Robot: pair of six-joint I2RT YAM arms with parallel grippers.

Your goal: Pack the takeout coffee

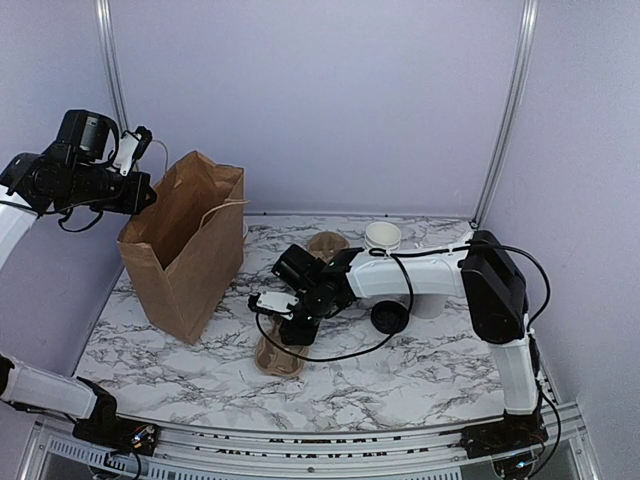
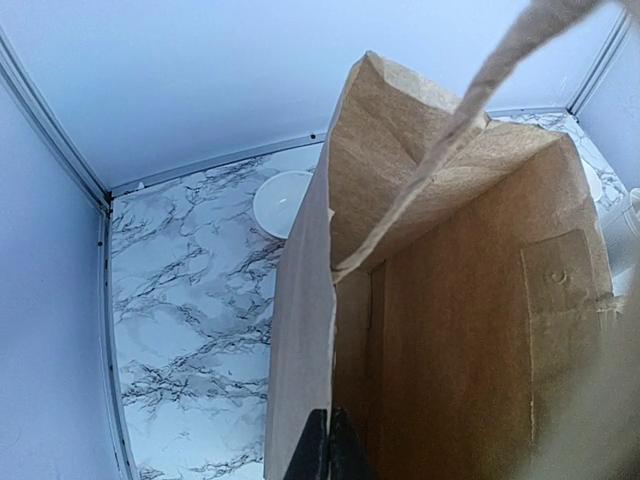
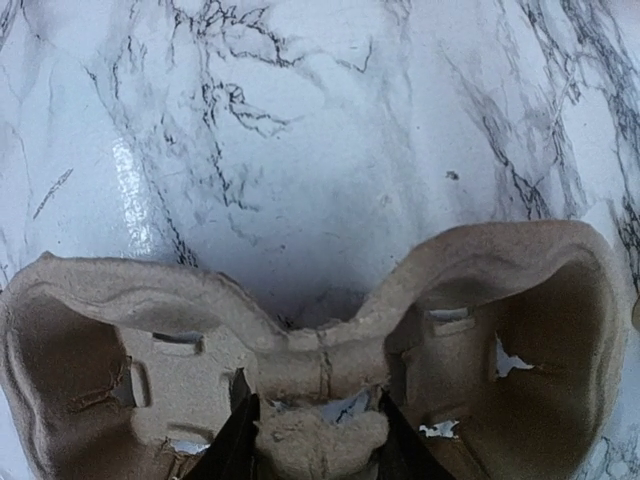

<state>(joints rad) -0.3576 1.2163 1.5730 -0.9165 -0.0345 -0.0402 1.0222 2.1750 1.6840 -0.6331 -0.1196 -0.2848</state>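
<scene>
The round black lid (image 1: 390,317) lies on the marble table just under my right arm. A white cup (image 1: 432,303) stands beside it, mostly hidden behind the arm; no lettering shows. My right gripper (image 1: 297,330) (image 3: 318,445) is down on a brown pulp cup carrier (image 1: 280,357) (image 3: 480,330), its fingers closing on the carrier's middle post. My left gripper (image 1: 146,196) (image 2: 330,450) is shut on the top edge of the open brown paper bag (image 1: 185,250) (image 2: 460,330) and holds it open. The bag's inside looks empty.
A second pulp carrier (image 1: 326,243) and a white cylinder (image 1: 382,237) stand at the back of the table. A white round object (image 2: 282,202) sits behind the bag by the back wall. The bag's paper handle (image 2: 500,70) hangs across the left wrist view.
</scene>
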